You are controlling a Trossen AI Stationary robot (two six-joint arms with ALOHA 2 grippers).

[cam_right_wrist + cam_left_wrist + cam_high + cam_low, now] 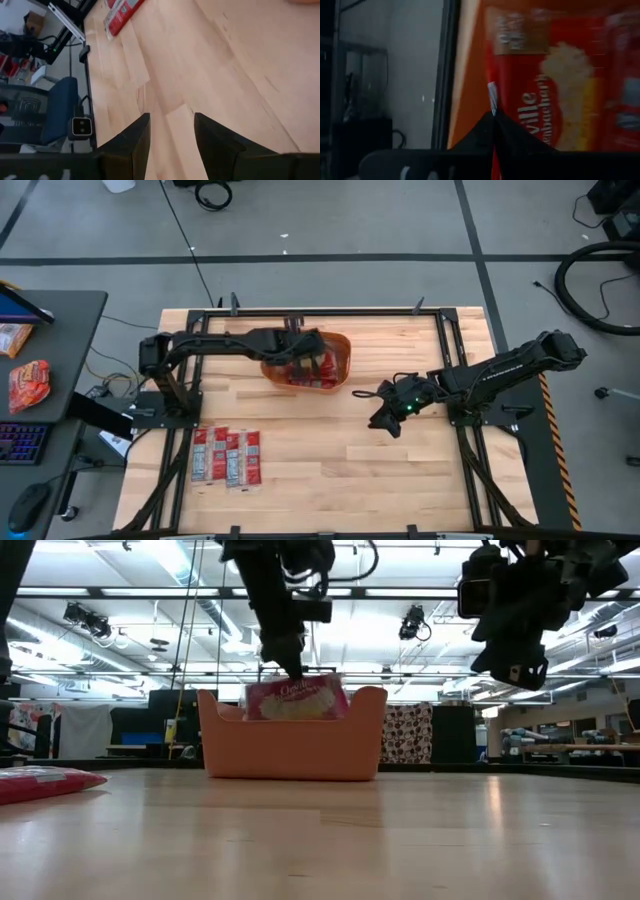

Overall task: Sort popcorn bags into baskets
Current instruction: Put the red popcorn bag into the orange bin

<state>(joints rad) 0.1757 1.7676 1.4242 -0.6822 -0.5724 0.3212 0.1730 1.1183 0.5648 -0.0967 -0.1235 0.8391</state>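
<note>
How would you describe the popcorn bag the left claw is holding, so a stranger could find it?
Find the orange tub at the table's far middle. The left claw pinches one popcorn bag upright above its rim. Unlike the bags lying flat on the table, it hangs on edge.

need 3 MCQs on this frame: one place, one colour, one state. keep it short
1. Where is the left gripper?
A. Over the orange plastic tub
B. Over the row of packets on the table
C. Off the table

2. What colour are the small flat packets lying on the wooden table?
A. Blue
B. Red with pale labels
C. Green

3. How is the right gripper?
A. Shut on a packet
B. Inside the tub
C. Open and empty above bare wood

Answers:
1 A: the high view has the left arm ending over the tub.
2 B: the high view shows red packets with whitish centres.
3 C: the right wrist view shows a gap between the fingers with only wood beyond.
</note>
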